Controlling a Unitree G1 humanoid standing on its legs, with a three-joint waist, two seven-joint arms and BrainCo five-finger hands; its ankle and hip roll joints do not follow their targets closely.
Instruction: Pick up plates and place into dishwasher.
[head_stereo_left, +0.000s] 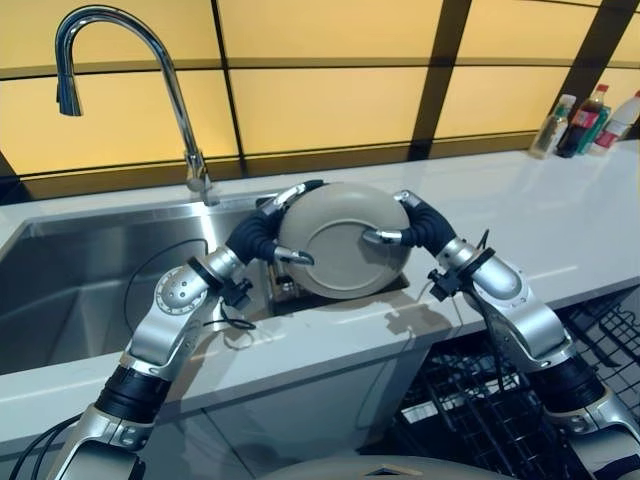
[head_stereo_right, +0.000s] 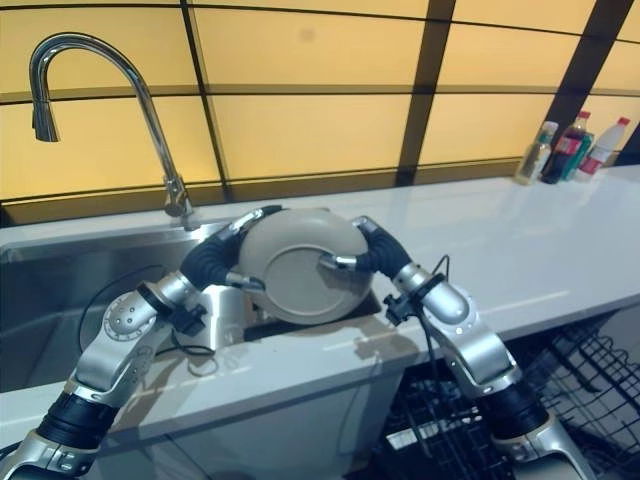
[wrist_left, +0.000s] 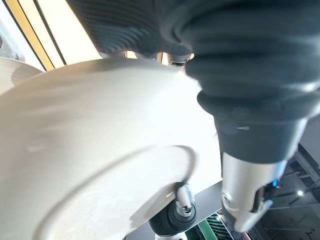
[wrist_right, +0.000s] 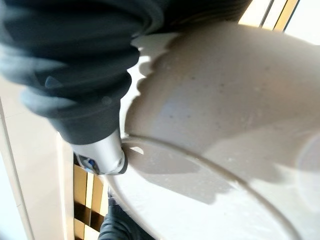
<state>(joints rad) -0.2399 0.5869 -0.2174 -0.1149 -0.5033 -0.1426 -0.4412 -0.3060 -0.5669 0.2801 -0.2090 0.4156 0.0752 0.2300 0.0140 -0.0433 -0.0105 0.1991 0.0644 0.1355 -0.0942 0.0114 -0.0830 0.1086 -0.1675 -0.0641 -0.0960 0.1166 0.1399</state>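
A round beige plate stands on edge, its underside facing me, above the right end of the sink. My left hand is open around its left rim, thumb across the underside and fingers hooked over the upper edge. My right hand clamps the right rim, thumb lying on the underside. In the left wrist view the plate lies right against that hand's dark cover. The plate sits just as close in the right wrist view, beside the thumb. The black wire dishwasher rack lies open below the counter at lower right.
A tall chrome faucet rises behind the sink at the left. The white counter runs to the right, with four bottles at its far right end. Something dark sits in the sink under the plate.
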